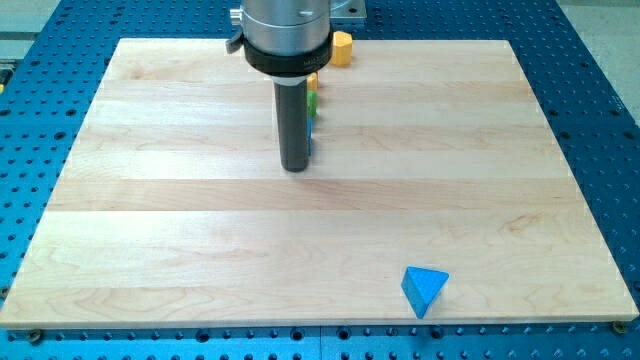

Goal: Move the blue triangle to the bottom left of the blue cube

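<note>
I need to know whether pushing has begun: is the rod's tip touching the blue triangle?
No: my tip stands at the board's upper middle, far from the blue triangle near the bottom edge.

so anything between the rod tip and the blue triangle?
Nothing: the camera view shows bare wooden board between my tip and the blue triangle.

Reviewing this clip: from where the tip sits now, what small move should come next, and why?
Probably travel toward the view's bottom right, to get behind the blue triangle. My tip stands near the board's top centre, far from the triangle, which lies by the bottom edge. A sliver of blue, likely the blue cube, shows just behind the rod, so the triangle must be pushed up-left toward it.
</note>
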`<control>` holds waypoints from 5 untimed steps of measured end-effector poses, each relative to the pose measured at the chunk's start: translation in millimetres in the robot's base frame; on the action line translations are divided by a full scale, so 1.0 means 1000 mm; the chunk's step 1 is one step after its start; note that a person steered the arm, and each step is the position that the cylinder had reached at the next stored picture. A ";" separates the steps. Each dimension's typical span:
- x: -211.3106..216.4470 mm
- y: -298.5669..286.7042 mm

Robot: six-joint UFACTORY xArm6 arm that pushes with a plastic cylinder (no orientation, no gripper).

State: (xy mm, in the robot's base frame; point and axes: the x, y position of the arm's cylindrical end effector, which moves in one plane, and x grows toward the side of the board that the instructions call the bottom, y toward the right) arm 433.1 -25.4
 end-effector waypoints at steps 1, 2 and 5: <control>-0.015 0.000; 0.013 0.020; 0.183 0.202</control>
State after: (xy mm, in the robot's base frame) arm 616.4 176.2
